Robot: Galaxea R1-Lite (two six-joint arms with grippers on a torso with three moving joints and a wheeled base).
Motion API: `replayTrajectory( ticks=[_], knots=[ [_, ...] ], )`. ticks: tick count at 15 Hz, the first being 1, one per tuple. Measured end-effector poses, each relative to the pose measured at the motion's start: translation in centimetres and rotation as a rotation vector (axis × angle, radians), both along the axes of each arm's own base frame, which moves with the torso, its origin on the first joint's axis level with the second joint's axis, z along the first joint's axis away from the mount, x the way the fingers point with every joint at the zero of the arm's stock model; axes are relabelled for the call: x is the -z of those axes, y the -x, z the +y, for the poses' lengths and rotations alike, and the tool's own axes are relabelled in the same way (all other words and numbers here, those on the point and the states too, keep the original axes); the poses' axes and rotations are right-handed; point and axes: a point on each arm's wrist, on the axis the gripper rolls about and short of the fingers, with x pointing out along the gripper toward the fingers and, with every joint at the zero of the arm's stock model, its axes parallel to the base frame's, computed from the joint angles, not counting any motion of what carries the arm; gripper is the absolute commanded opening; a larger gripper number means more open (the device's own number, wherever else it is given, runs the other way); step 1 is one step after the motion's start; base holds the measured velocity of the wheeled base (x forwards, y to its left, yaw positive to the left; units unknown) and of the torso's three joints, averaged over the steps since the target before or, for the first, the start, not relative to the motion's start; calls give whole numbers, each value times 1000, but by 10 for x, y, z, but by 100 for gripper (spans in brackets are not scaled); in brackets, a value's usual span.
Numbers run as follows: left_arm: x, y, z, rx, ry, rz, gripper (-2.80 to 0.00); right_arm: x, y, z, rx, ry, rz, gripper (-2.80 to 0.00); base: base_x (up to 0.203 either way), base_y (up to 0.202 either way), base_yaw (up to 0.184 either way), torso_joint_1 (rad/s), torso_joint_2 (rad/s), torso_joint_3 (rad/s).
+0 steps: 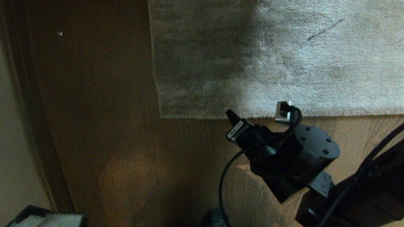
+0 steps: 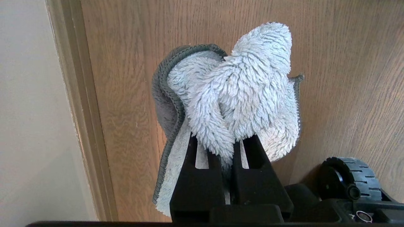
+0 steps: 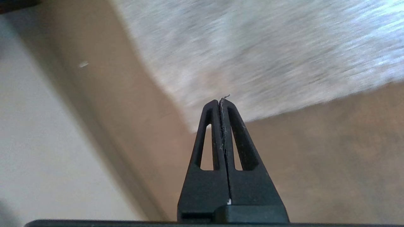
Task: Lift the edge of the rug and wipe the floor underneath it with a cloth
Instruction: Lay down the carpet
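Brown wood-grain plank floor (image 1: 104, 132) takes up the whole left side of the head view, with a pale wall and skirting strip at the far left. Down in that bottom-left corner the left gripper (image 2: 229, 148) sits parked low, pinching a small fluffy pale-grey terry cloth (image 2: 240, 91) with a darker grey stitched hem. In the left wrist view the cloth bunches up out of the pinched fingers and hangs above bare floor, next to one of the robot's black wheels (image 2: 347, 176), so it isn't touching the planks as far as one can tell.

Moving right, the light-grey short-pile plush rug edge (image 1: 221, 115) lies flat, corner and border both down on the floor, well apart from the cloth. Further right the right gripper (image 3: 223, 104) hangs just short of that border, near the corner, its two black fingers (image 3: 235, 126) pressed together on nothing but a stray thread or bit of fluff. No rug is caught between them.

So progress looks early: cloth is in hand, which is the only bit sorted. Rug edge not yet lifted, no floor exposed under it, no wiping done. Probably the right gripper needs to spread again and get a proper bite on the border before anything else can happen.
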Motion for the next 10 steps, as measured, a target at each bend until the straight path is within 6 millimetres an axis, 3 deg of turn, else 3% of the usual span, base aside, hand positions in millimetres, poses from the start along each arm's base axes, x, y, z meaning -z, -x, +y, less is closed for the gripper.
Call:
replayTrajectory(
  ticks=[10],
  knots=[
    [0,0,0,0,0,0,-280,22,-56,-37,195,42,36,-280,0,0,0,0,0,0]
  ],
)
